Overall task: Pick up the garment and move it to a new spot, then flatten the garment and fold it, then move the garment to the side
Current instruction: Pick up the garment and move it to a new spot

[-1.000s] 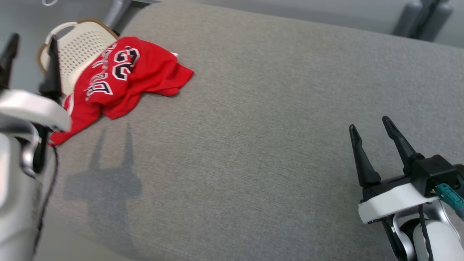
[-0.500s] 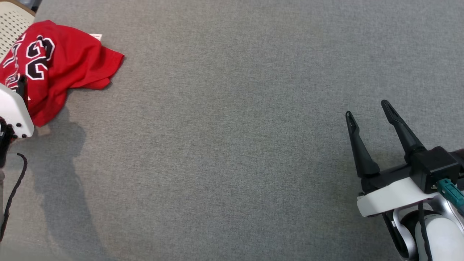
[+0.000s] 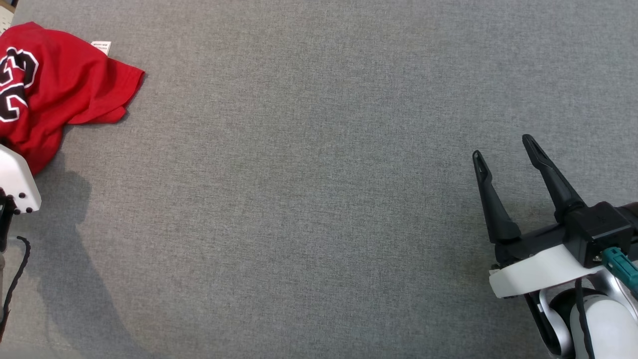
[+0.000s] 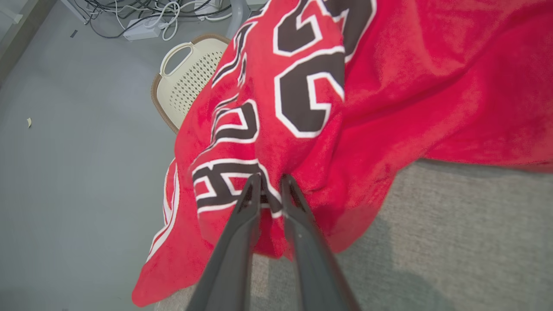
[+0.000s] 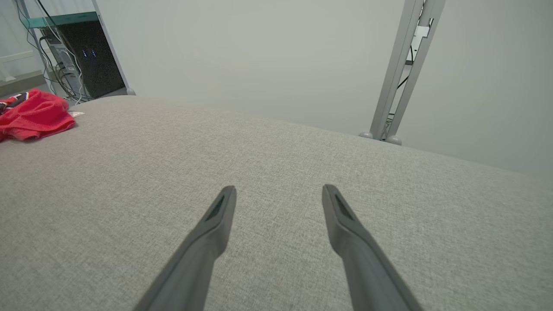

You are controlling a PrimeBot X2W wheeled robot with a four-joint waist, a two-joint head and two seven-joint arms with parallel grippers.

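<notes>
The garment (image 3: pixel 60 85) is a red jersey with black and white lettering, crumpled at the table's far left corner. In the left wrist view the garment (image 4: pixel 389 86) hangs partly over the table edge. My left gripper (image 4: pixel 271 177) has its fingers drawn close together, pinching a fold of the lettered cloth at their tips. Its white wrist housing (image 3: pixel 17 182) shows at the head view's left edge. My right gripper (image 3: pixel 503 146) hovers open above the table at the right, far from the garment (image 5: pixel 34 114), and the right gripper (image 5: pixel 279 189) has nothing between its fingers.
The grey fabric table top (image 3: pixel 319 199) spreads wide between the two arms. Beside the table's left edge a cream perforated basket (image 4: pixel 185 82) stands on the floor, with cables (image 4: pixel 142 17) beyond it. A metal post (image 5: pixel 402 69) and a dark cabinet (image 5: pixel 93 60) stand past the far edge.
The head camera has tilted down, so the garment has slid to that view's left edge. The left gripper's fingers have left the head view. The right gripper holds its place.
</notes>
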